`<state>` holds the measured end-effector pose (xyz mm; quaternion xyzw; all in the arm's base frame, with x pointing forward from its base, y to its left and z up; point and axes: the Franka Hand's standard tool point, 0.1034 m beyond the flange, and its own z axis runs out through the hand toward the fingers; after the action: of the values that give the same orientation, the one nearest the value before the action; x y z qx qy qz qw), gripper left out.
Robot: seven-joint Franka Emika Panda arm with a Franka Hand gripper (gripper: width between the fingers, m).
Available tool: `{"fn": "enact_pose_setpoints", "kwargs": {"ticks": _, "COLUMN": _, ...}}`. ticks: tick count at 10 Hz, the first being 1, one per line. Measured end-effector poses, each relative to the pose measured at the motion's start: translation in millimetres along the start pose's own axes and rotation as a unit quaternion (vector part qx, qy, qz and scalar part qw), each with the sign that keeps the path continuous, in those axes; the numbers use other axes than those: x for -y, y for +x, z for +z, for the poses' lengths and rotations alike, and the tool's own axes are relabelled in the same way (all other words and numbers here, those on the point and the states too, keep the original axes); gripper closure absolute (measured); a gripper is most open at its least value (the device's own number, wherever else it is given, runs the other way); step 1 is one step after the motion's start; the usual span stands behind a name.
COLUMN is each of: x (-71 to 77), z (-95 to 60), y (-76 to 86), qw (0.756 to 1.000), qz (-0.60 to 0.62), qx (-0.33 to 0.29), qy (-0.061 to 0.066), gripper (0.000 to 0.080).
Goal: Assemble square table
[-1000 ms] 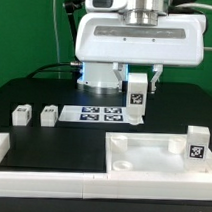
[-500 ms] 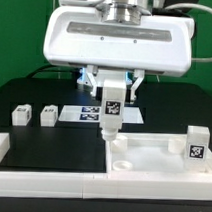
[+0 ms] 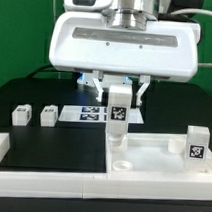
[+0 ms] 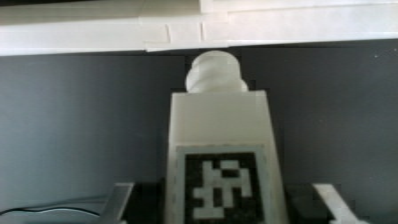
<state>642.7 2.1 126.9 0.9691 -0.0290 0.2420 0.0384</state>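
Holding one white table leg [image 3: 116,109] straight up in the fingers [image 4: 327,203], shut snug on its two flat sides, with the black-and-white tag [image 4: 221,186] facing out. Hanging right over the corner of the square table top [image 3: 152,161] on the exterior view's left, with the round screw end [image 4: 215,72] pointing down at it. Cannot tell if touching yet.

Looks hard, smooth and light, like plastic. Should not bend or squash. Could slip, being so smooth, so best held by the flat sides of the blocky part, never by the round bumpy end. Best kept straight up, or probably will not go into the corner hole.

Made like a short square block with a bumpy round peg at one end.

Down below, a thick flat white table top with a raised edge and rounded dips at the corners, lying on the black worktop [image 3: 62,142]. At its corner on the exterior view's right, a standing leg [image 3: 197,145] with a tag too.

Over at the exterior view's left, well apart from the top, a first spare leg [image 3: 22,114] and a second spare leg [image 3: 48,115], side by side.

Beside those, on the exterior view's right, the thin flat marker board [image 3: 94,113]. Along the front, a long white rail [image 3: 51,180].
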Motion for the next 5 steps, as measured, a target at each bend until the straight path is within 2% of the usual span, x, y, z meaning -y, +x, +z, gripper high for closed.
{"fn": "enact_pose_setpoints", "kwargs": {"ticks": 1, "x": 6.0, "z": 4.8, "y": -17.9, "qw": 1.000, "qz": -0.002, "qx": -0.003, "qy": 0.000, "gripper": 0.0509}}
{"fn": "enact_pose_setpoints", "kwargs": {"ticks": 5, "x": 4.1, "z": 11.3, "y": -37.3, "qw": 1.000, "qz": -0.002, "qx": 0.007, "qy": -0.003, "gripper": 0.0509}}
